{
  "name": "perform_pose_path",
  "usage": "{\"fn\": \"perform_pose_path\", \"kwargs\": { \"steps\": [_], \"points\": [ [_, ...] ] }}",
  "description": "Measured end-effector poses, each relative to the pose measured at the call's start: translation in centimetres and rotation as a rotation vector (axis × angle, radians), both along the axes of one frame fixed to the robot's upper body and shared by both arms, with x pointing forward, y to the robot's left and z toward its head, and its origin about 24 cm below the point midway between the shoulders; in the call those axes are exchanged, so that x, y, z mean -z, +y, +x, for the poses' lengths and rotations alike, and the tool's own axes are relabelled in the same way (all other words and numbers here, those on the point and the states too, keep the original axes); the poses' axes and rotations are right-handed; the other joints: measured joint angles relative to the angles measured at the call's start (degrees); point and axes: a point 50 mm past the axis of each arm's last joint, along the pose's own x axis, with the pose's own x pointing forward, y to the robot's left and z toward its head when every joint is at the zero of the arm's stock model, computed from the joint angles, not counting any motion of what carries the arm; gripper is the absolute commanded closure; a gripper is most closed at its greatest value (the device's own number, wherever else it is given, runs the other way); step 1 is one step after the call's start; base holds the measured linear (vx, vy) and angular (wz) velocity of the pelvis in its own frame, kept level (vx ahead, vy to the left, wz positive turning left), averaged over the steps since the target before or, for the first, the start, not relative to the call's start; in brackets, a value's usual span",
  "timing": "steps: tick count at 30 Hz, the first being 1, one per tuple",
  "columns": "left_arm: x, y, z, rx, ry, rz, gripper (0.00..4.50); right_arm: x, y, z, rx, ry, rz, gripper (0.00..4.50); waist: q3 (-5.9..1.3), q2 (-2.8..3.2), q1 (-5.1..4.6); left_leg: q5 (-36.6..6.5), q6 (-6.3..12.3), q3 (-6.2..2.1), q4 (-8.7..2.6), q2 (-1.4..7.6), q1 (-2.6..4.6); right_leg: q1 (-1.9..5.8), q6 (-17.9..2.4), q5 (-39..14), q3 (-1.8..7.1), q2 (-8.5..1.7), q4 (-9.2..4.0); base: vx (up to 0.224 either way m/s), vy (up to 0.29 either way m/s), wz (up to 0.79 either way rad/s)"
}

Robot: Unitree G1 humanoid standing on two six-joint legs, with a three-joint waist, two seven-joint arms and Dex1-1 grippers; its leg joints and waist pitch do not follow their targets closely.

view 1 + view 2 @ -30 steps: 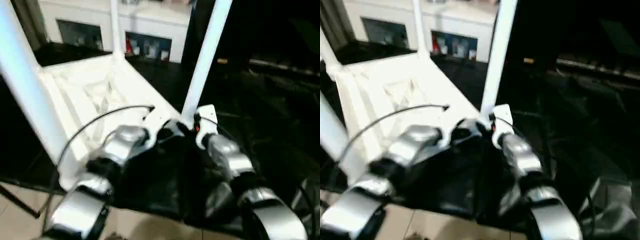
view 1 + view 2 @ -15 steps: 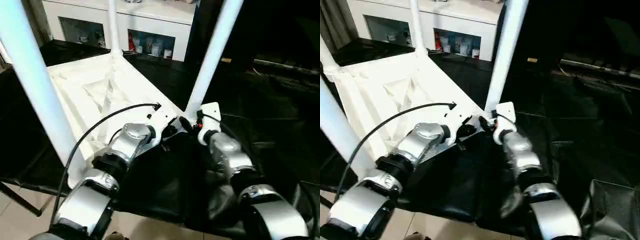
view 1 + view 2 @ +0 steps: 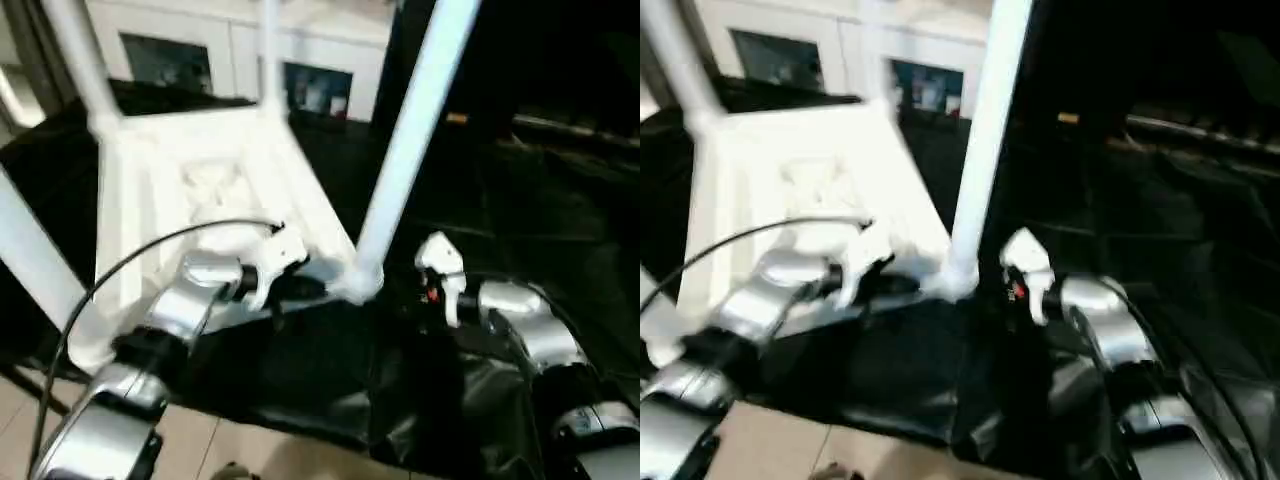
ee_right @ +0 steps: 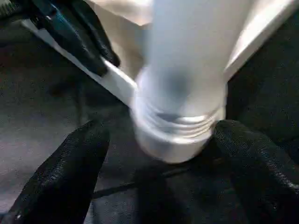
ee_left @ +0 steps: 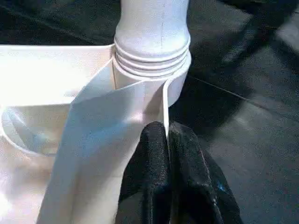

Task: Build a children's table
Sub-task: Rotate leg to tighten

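Four legs are meant for the children's table (image 3: 200,170), and the one that matters here is the leg (image 3: 410,150) at the corner of the upturned top nearest the robot. The top lies underside up on the worktop (image 3: 520,200), which is draped in black sheet, with its near right corner close to the worktop's near edge. The leg rises from the corner socket (image 5: 154,70), leaning slightly to the right in the head views, so its long axis runs nearly straight up from the top; the threaded foot is visible at the socket mouth. Other legs stand at the far corners and at the near left corner. The left hand (image 5: 168,154) has its fingers together, pinched on the thin rim of the top just beside that socket, and appears to steady the piece. The right hand (image 4: 159,154) has its fingers (image 4: 70,163) wide apart, one on each side of the leg's base without touching it. The leg therefore lies directly ahead of the right hand, between its fingers, and the right hand is the one placed to take the leg. In judgement, the step in hand is seating or turning this leg, with the next grip by the right hand low on the leg, across its axis. A possible fault: a grip high on the taper could slip.
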Motion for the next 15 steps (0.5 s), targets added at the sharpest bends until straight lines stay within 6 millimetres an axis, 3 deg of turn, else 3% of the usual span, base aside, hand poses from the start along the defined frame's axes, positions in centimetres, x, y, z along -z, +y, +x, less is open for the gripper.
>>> {"fn": "perform_pose_path", "kwargs": {
  "steps": [3,11,15],
  "points": [
    [0.05,-0.17,-0.56,0.039,0.025,-0.005,4.50,-0.69,0.41,0.06,-0.025,-0.021,0.016,0.52,0.00,0.00,0.48,0.0,0.00,0.04,0.01,0.00,0.00,0.04,0.0,0.0,0.07,0.00,0.00,0.000,0.000,0.00],
    [-0.05,-0.07,-0.92,0.046,0.040,-0.008,4.50,-0.60,0.66,-0.11,-0.054,0.009,0.019,0.52,0.01,-0.01,0.64,0.0,0.01,0.05,-0.01,0.00,-0.04,0.01,-0.1,0.1,0.07,0.00,0.00,0.000,0.000,0.00],
    [-0.07,-0.04,-1.02,0.046,0.042,-0.008,4.50,-0.46,0.82,-0.17,-0.056,0.023,0.022,0.99,0.01,-0.02,0.65,0.0,0.02,0.05,-0.01,0.00,-0.05,0.01,-0.1,0.1,0.06,0.00,-0.01,0.000,0.000,0.00]
  ]
}}
